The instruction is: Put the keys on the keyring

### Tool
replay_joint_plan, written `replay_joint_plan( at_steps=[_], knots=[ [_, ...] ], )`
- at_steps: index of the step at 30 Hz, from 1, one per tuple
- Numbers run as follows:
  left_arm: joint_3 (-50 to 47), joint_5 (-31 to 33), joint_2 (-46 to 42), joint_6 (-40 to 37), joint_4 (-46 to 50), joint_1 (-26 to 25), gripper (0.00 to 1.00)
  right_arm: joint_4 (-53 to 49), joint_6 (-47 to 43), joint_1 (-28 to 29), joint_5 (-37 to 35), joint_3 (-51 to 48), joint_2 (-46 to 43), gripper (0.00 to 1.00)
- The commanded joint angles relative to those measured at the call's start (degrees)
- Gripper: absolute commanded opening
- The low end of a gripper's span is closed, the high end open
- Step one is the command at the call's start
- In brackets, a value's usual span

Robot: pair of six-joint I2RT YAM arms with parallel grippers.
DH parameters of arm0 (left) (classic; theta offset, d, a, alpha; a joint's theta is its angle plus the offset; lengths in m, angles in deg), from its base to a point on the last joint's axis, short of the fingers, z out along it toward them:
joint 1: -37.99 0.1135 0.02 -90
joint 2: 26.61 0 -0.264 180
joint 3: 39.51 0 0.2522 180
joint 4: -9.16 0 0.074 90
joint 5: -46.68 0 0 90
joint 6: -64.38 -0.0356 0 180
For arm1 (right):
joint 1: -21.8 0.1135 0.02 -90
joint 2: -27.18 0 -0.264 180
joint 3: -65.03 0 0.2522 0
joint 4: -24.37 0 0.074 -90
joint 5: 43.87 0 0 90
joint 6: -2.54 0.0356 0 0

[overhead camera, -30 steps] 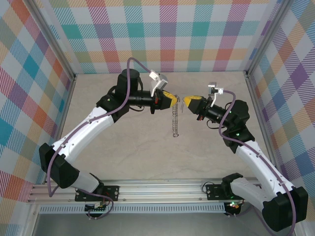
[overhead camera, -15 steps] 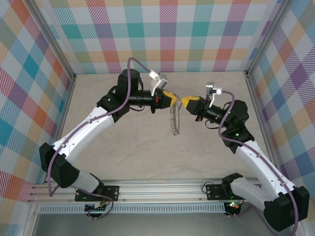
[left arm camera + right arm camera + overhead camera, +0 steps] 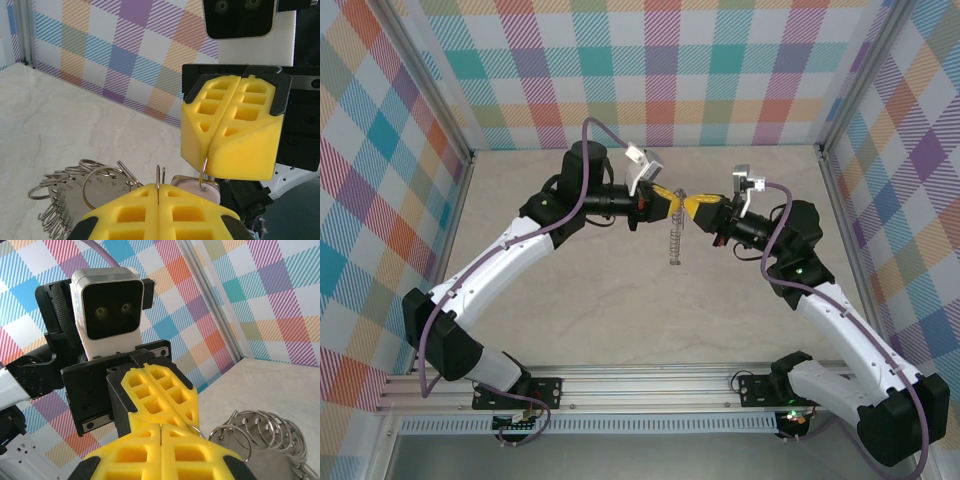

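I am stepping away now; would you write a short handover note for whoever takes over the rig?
The left gripper is shut on the keyring, which hangs below it over the table.
The right gripper is shut, tip to tip with the left, pinching a thin wire loop that meets the lilac head of the key.
Done: ring and key are held up together.
Left: I cannot tell if the key is threaded on. Check, finish threading, release.
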Motion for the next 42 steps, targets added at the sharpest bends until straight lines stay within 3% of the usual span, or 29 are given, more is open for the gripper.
replay_joint_plan(
  at_steps=[1, 18, 34, 42],
  knots=[
    [2.2, -0.4, -0.5, 0.4, -3.7, -0.9, 0.0, -0.5, -2.1, 0.4, -1.4, 1.2, -0.7, 0.0],
    [1.2, -2.1, -2.1, 0.0, -3.7, -1.1, 0.0, -2.2, -3.2, 0.4, -4.6, 2.7, 1.1, 0.0],
    [-0.8, 0.0, -5.4, 0.4, -6.5, -1.1, 0.0, -8.4, -4.8, -0.3, -9.9, 0.3, -0.7, 0.0],
    [-1.7, 0.7, -5.9, 1.1, -8.0, -1.0, 0.0, -8.5, -4.0, -0.4, -6.3, 0.0, -0.7, 0.0]
  ],
)
